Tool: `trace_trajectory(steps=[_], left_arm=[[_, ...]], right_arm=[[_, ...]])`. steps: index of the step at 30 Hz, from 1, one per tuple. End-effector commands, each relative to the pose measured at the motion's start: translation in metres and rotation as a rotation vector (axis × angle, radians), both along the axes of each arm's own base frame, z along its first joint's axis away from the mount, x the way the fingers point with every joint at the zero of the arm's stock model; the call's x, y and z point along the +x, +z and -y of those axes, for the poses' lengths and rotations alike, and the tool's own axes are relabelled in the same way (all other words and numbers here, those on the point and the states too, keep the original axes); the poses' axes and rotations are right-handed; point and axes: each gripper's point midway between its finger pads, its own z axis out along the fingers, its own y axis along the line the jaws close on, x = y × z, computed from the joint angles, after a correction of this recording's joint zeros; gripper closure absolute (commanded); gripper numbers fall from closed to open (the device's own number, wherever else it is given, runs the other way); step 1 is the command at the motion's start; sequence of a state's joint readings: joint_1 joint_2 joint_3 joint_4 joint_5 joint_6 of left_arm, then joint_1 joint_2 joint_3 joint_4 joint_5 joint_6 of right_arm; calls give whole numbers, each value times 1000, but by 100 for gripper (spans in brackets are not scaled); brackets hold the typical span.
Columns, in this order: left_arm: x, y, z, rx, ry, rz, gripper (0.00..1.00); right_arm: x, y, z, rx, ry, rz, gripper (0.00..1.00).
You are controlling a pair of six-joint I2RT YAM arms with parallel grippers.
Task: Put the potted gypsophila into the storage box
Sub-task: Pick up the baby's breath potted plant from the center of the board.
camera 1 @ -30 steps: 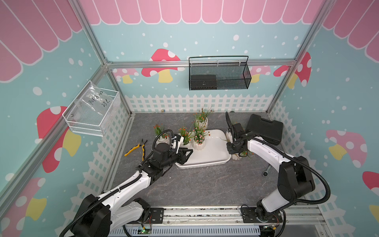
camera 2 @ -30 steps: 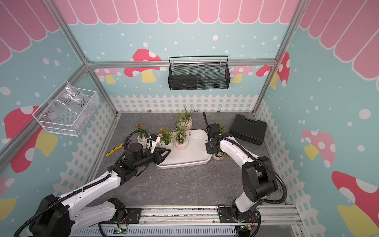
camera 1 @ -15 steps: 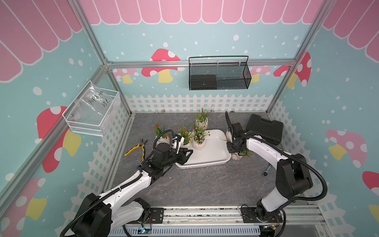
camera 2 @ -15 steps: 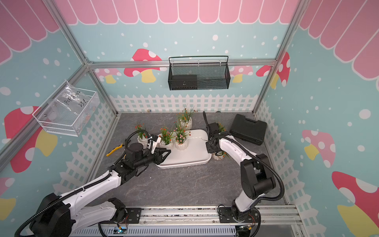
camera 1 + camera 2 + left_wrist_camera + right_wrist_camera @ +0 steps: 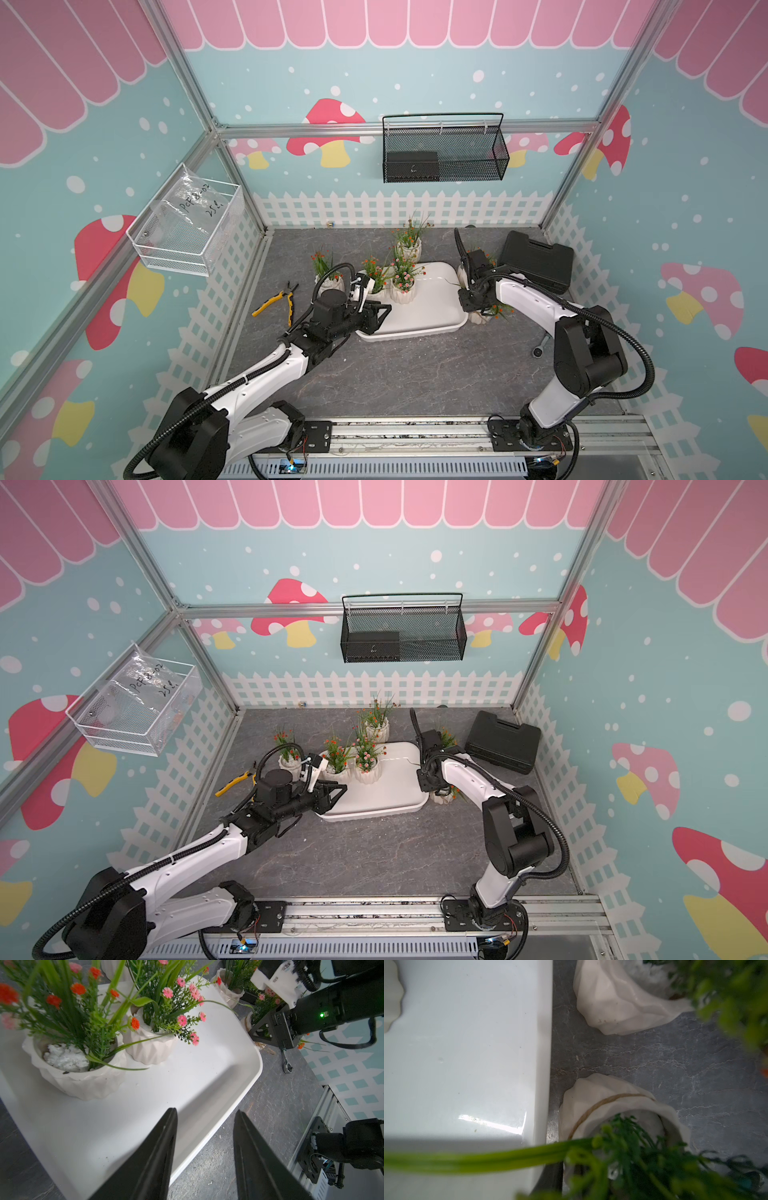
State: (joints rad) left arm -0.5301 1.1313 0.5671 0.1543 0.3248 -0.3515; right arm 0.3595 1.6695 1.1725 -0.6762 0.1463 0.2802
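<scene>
Nearby | pliers (image 5: 274, 300); tool case (image 5: 536, 259); ratchet (image 5: 287, 1065) | two potted gypsophila (image 5: 405, 291) inside storage box (image 5: 432, 318)

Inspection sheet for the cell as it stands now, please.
Surface: grey marbled tabletop, few light specks by the box.
Job's things: storage box holds two potted gypsophila; four more pots stand outside it, two beside the right gripper.
Clutter: pliers, tool case, ratchet.
Grippers: left gripper open, empty, above the box's rim; right gripper down at a pot, jaws not discernible.
Cables: conduit loops on both arms.
Surroundings: black mesh basket and wire basket with a bag, on the walls.
</scene>
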Motion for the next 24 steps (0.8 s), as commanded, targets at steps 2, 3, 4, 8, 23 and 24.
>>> trace_trajectory(steps=[2,3,4,8,23,24], left_arm=[[2,0,0,16,4,16,54],[2,0,0,17,4,16,54],[3,-1,0,18,5,14,54],[3,-1,1,18,3,12,54],[1,0,3,19,0,20,54],[1,0,3,20,0,21,54]], right_arm=[[1,-2,4,-17,3,-2,85],[2,0,5,-17,3,4,86],[2,2,5,-19,3,10,88],[2,9,7,-26,1,29,91],[9,95,21,-30,-49,229,100],[9,104,19,-17,-42,250,100]])
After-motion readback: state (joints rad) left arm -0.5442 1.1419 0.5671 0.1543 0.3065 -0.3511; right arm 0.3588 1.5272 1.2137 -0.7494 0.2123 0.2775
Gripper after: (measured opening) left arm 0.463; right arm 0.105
